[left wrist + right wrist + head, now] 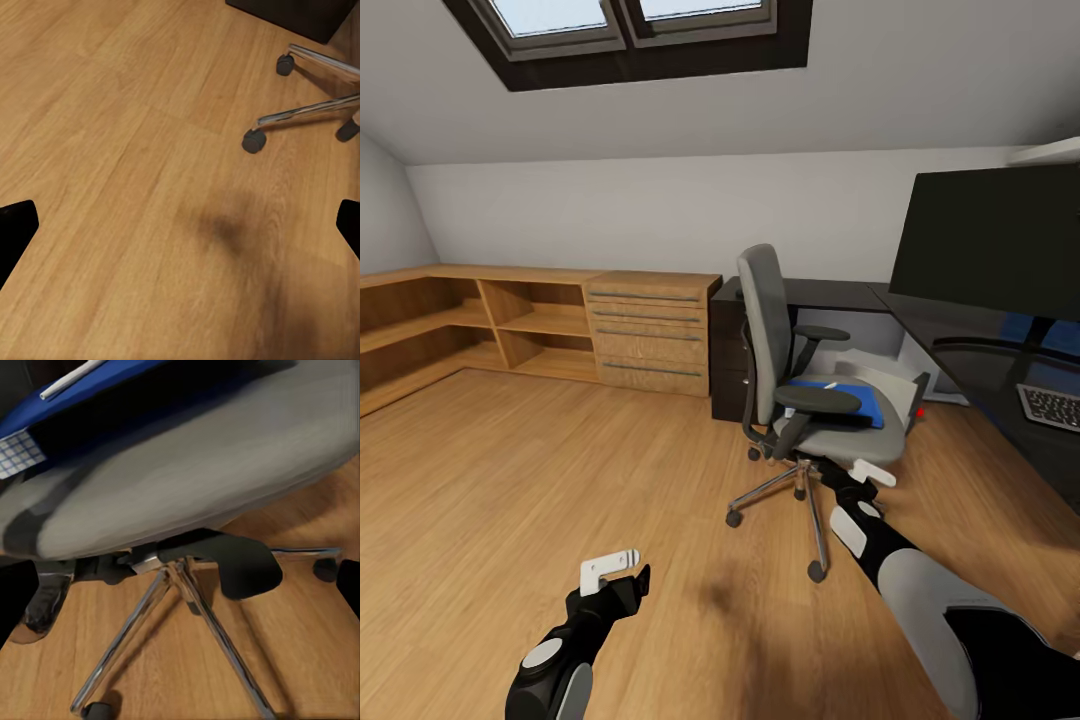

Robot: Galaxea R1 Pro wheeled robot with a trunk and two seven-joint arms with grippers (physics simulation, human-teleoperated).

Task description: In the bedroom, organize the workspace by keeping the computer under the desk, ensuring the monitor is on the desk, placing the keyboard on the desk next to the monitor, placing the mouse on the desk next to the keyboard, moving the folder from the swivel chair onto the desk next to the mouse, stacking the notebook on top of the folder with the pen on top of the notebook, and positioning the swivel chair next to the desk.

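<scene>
Over at seven o'clock in the head view, the left gripper [622, 572] hangs idle above bare wood floor [510, 480], fingers spread wide with nothing between them. Moving right, the swivel chair [800, 390] sits right of centre, blue folder [857, 398] on its seat with a pen [71, 378] lying on top. At five o'clock the right gripper [870, 478] hovers at the seat's front edge, jaws apart and empty. Far right, the monitor [990, 240] and keyboard [1052, 405] are on the desk [960, 350]. My call: lift the wrist above seat height, then slide in flat under the folder's near edge.
</scene>
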